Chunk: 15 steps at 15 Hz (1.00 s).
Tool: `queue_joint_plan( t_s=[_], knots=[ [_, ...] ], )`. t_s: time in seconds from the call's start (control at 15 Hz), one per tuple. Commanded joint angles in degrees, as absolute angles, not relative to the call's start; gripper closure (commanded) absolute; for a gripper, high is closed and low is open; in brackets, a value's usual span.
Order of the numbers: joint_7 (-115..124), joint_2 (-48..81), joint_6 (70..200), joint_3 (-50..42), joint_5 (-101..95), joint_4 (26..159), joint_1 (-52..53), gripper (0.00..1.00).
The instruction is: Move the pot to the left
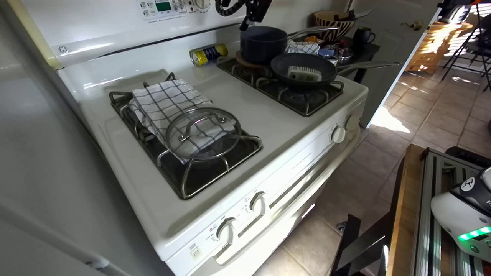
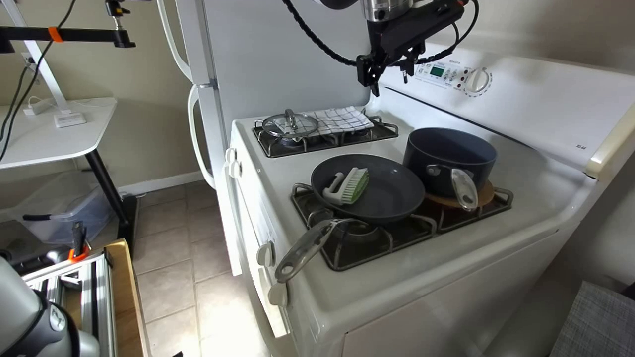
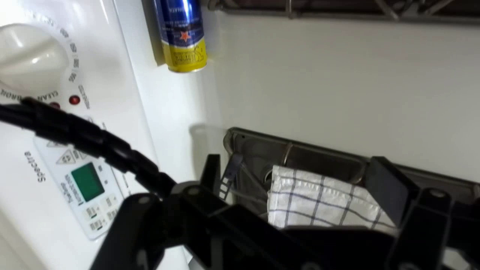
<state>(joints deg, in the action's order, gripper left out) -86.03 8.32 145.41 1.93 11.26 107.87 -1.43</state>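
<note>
Black pincer (image 3: 300, 180), ribbed cable (image 3: 101, 141), white base (image 1: 448, 217)

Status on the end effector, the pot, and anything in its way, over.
End effector open over checkered towel, nothing gripped. Pot on tan board. Can lying between pot and towel, possibly in the way.

Pincer (image 2: 390, 86) pointing downward, fingers (image 3: 390, 187) spread apart, silver wrist (image 2: 387, 10) above

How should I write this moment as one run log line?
task: move dark blue pot left | gripper: jaws apart, empty, above stove | pot: on round brown trivet | frying pan: beside pot, scrub brush inside
</note>
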Motion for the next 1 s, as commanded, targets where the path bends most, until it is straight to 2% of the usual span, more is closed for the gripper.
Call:
queue_joint_plan(
  t_s=[0.0, 0.2, 0.4, 0.93],
  knots=[
    [-80.09, 9.15, 138.55, 0.09, 3.95, 105.11, -2.24, 0.00],
    [-78.50, 9.61, 127.97, 0.50, 8.20, 101.08, -3.43, 0.00],
    [-74.65, 10.14, 123.34, -0.81, 5.53, 97.17, -4.11, 0.00],
    [-75.86, 8.87, 125.53, -0.84, 7.24, 96.83, -5.27, 0.00]
  ],
)
